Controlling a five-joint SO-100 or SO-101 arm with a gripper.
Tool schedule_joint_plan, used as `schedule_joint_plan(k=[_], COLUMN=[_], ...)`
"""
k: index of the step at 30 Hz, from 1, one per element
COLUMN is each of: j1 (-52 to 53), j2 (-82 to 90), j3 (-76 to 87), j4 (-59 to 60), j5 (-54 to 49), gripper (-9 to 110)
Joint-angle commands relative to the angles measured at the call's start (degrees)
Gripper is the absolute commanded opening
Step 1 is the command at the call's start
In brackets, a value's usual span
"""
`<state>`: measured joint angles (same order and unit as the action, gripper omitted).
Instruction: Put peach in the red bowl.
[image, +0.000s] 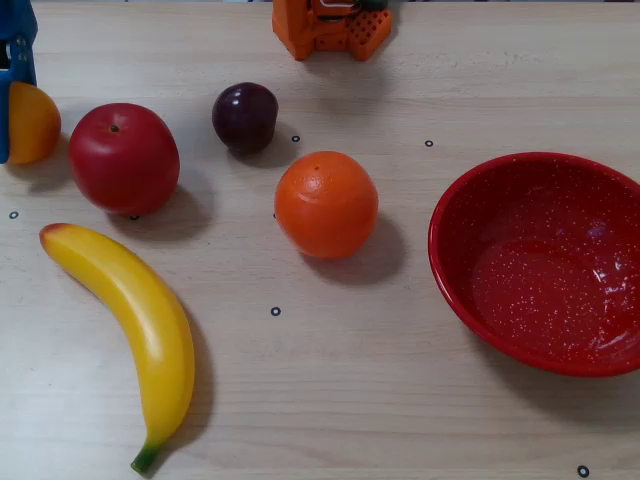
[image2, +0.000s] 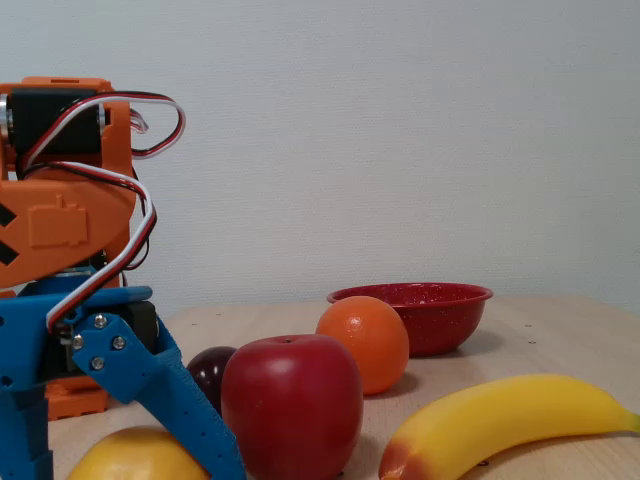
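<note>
The peach (image: 32, 122) was seen at the far left edge of a fixed view from above, resting on the table (image: 400, 400) just left of the red apple (image: 124, 158), with the blue gripper (image: 10, 90) set about it. In another fixed view, low at table height, one blue finger (image2: 170, 400) was found slanting down against the peach (image2: 135, 456) (the second finger was largely cut off by the frame), so how firmly it was clasped could not be told. The red bowl (image: 450, 270) was placed well apart at the right, empty, beyond the orange (image: 326, 204). A plum (image: 245, 117) and banana (image: 140, 330) were also laid out.
</note>
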<state>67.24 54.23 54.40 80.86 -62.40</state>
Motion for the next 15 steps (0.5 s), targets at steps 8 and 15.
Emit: schedule_joint_plan(k=[8, 15], j1=[-0.9, -1.1], j2=[6.0, 11.9], j3=[-10.1, -10.5], j4=[1.6, 4.2], j5=[0.7, 1.8], gripper=[0, 0])
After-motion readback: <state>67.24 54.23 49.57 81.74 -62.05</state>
